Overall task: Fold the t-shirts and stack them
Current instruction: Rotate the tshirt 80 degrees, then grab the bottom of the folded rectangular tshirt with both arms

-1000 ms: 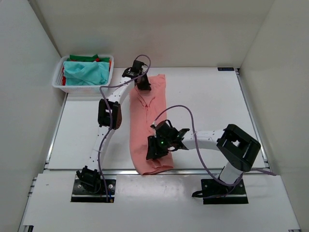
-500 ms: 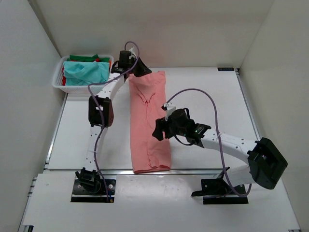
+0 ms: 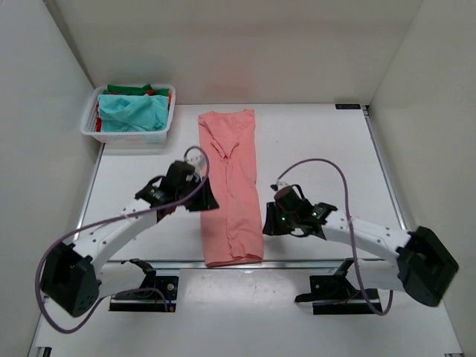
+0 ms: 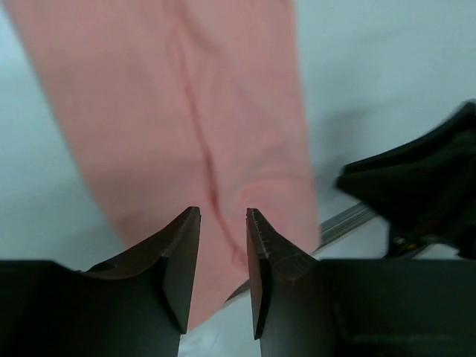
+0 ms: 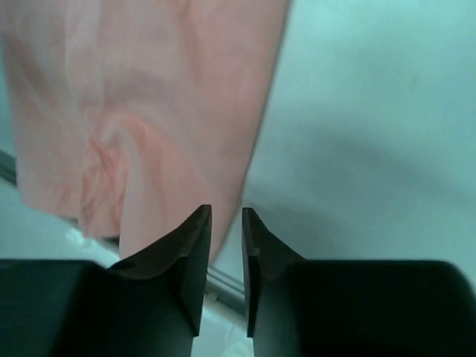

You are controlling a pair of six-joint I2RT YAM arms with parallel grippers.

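Observation:
A salmon-pink t-shirt (image 3: 230, 186) lies flat on the white table, folded into a long narrow strip that runs from the far middle to the near edge, collar end far. My left gripper (image 3: 210, 201) hovers at the strip's left edge, its jaws a little apart and empty. In the left wrist view (image 4: 223, 212) pink cloth (image 4: 186, 111) lies below it. My right gripper (image 3: 265, 223) is at the strip's right edge, its jaws narrowly apart and empty. In the right wrist view (image 5: 227, 210) the shirt's edge (image 5: 149, 97) runs under its left finger.
A white lattice basket (image 3: 126, 136) stands at the far left corner, holding a teal shirt (image 3: 134, 110) on top with green (image 3: 126, 89) and red (image 3: 160, 92) cloth behind. The table's near edge rail (image 3: 312, 261) runs just past the shirt's hem. White walls enclose the table.
My left gripper came back from the shirt's collar end to the left edge near the middle. My right gripper shifted off the shirt to its right edge. The shirt lies flat.

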